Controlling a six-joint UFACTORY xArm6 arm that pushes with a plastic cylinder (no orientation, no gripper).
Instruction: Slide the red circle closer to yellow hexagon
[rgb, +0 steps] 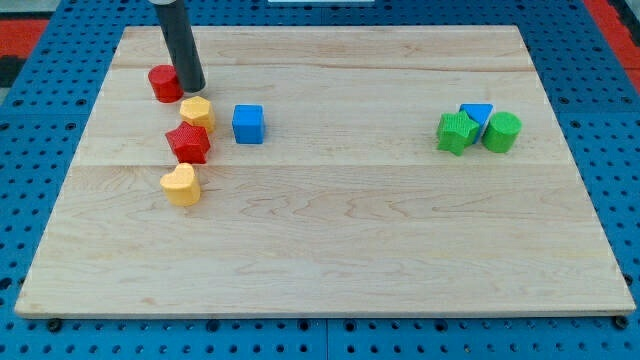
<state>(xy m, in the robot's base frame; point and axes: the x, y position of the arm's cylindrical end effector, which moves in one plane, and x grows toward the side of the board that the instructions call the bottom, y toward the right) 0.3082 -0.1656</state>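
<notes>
My tip (193, 88), a bare rod grasping nothing, touches the red circle (163, 83) on its right side, just above the yellow hexagon (197, 111), which sits just left of the blue cube (248, 124) and above the red star (188, 143).

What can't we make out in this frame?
- My tip: whether it touches the red circle or the yellow hexagon; the rod overlaps the circle's right edge.
- Blue triangle: lower part hidden behind the green blocks.
- Arm above the rod: cut off by the view's top.
</notes>
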